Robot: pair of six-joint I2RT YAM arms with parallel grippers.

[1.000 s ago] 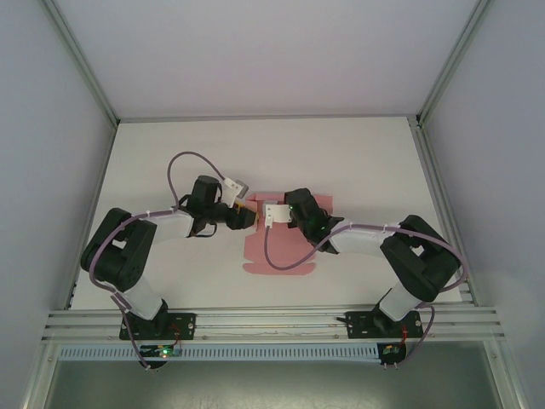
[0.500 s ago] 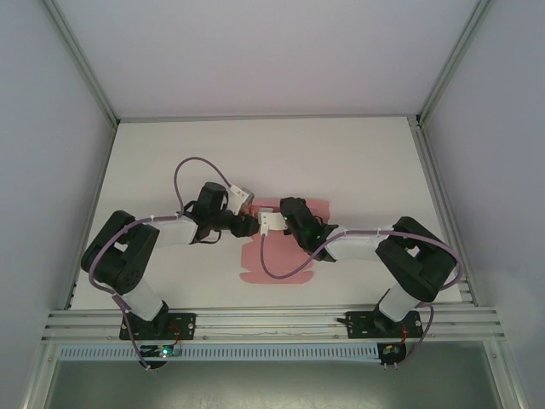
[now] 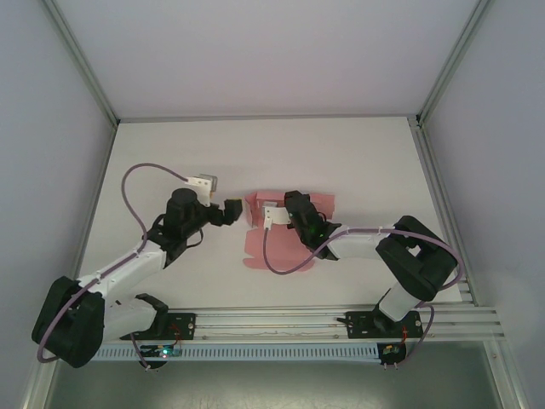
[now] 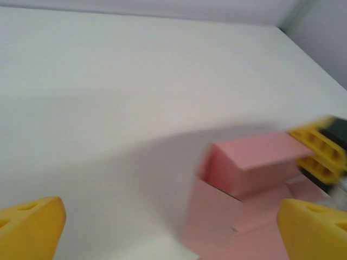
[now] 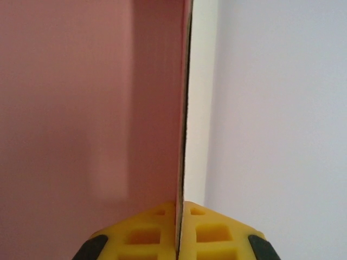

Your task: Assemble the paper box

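The white bench [image 3: 341, 162] is being occupied at its centre by the pink paper box [image 3: 255, 247], partly folded. An upright flap is being clamped by the right gripper [image 5: 179, 208]. The left gripper [image 4: 173, 227] is being held spread apart, just beside the box.

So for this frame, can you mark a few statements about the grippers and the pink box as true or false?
1. The right gripper is clamped on a thin card panel of the paper box. True.
2. The left gripper is shut on the paper box. False: it is open, holds nothing and sits to the left of the box.
3. The paper box lies completely flat on the table. False: the left wrist view shows one panel folded up off the sheet.
4. The paper box is pink. True.
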